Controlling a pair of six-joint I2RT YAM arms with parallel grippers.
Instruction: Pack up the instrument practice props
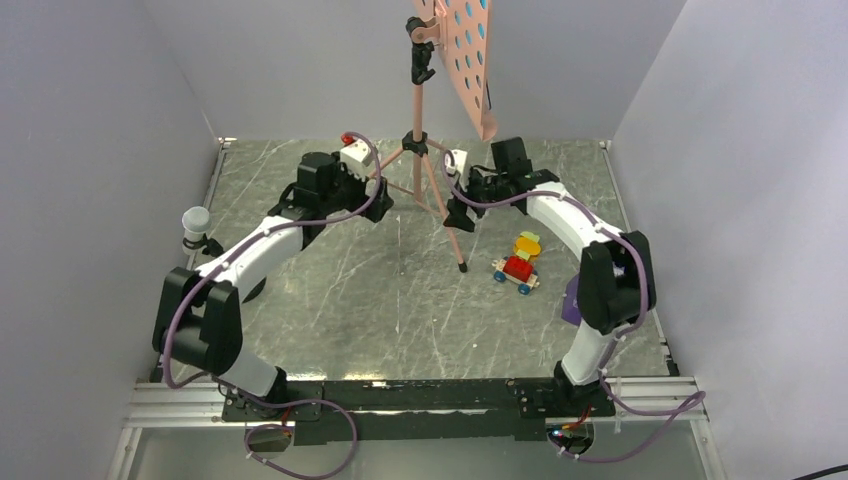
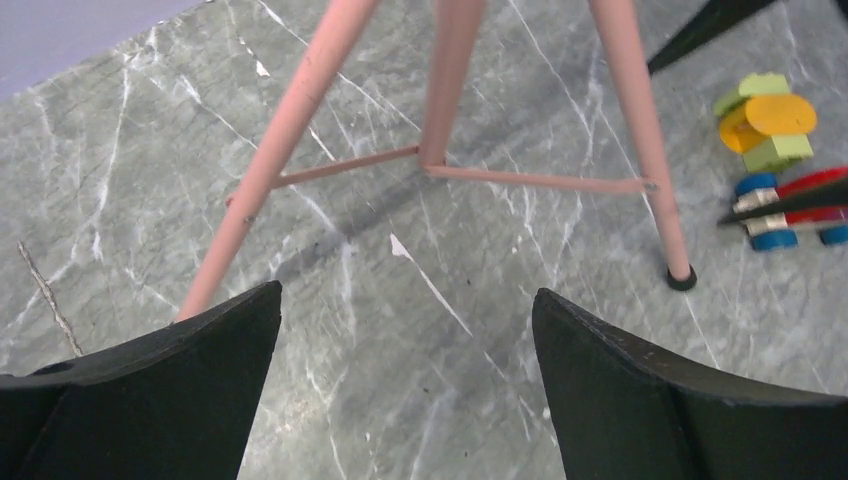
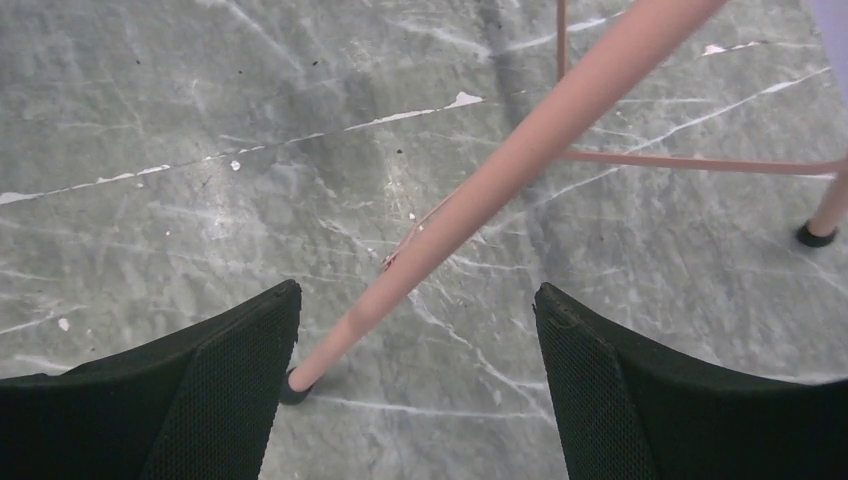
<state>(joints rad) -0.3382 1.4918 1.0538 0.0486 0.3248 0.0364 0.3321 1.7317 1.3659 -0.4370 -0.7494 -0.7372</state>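
Note:
The salmon-pink music stand [image 1: 417, 150] stands upright on its tripod at the back middle, and cyan pages show through the holes of its desk [image 1: 465, 45]. My left gripper [image 1: 377, 205] is low on the stand's left side, open and empty, with the tripod legs [image 2: 440, 90] ahead of the gripper [image 2: 405, 300]. To the stand's right, my right gripper [image 1: 456, 214] is open. One leg [image 3: 480, 190] slants down between its jaws [image 3: 415, 300], ungripped, its foot [image 3: 290, 388] beside the left finger. A purple object [image 1: 569, 300], perhaps the metronome, peeks from behind the right arm.
A red toy car [image 1: 517, 270] with a yellow-orange toy [image 1: 527, 245] behind it sits right of the stand's front foot; both also show in the left wrist view, car [image 2: 790, 215] and toy [image 2: 765, 125]. A white cylinder [image 1: 195, 224] stands at the left edge. Walls enclose the table.

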